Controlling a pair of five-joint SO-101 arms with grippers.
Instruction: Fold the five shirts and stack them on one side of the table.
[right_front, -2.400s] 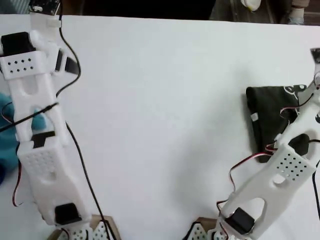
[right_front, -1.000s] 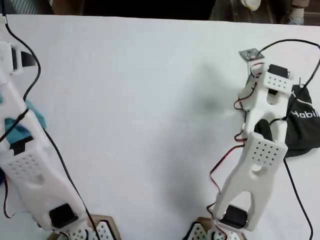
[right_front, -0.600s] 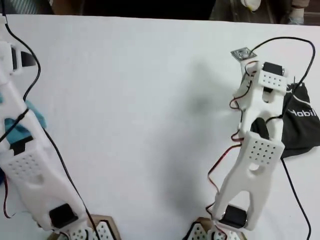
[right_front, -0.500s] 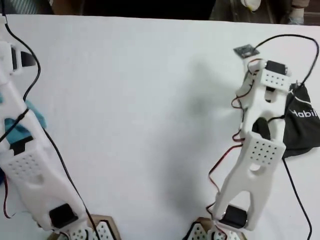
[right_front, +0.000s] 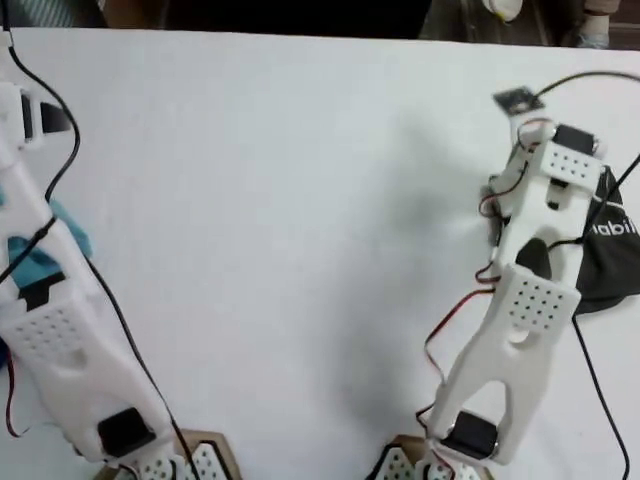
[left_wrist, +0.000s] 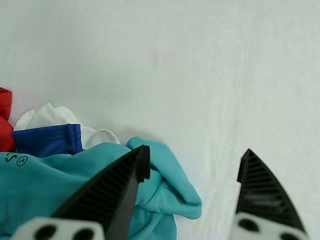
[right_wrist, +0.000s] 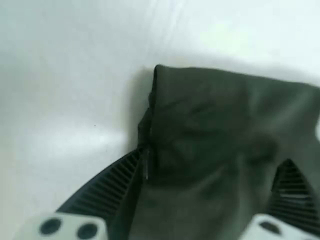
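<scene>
To fold the black shirt (right_wrist: 215, 115) well, I think the right end effector (right_wrist: 215, 160) should go low and pinch just 1 edge, not the whole lump. It is wide open over the cloth and holds nothing. The shirt is dark, soft and bunched up at the right edge of the table (right_front: 280, 200). The left end effector (left_wrist: 195, 152) is open too, above a teal shirt (left_wrist: 60, 180).

On the high feed, the black shirt (right_front: 615, 272) at about 3 o'clock on the table carries white lettering (right_front: 614, 228). The right arm (right_front: 522, 310) covers the start of the word, so I get only a few letters past it. On the left wrist feed, the teal shirt (left_wrist: 50, 175) bears two small dark printed marks (left_wrist: 15, 159) near its edge, one ringed, both too small to read.
</scene>
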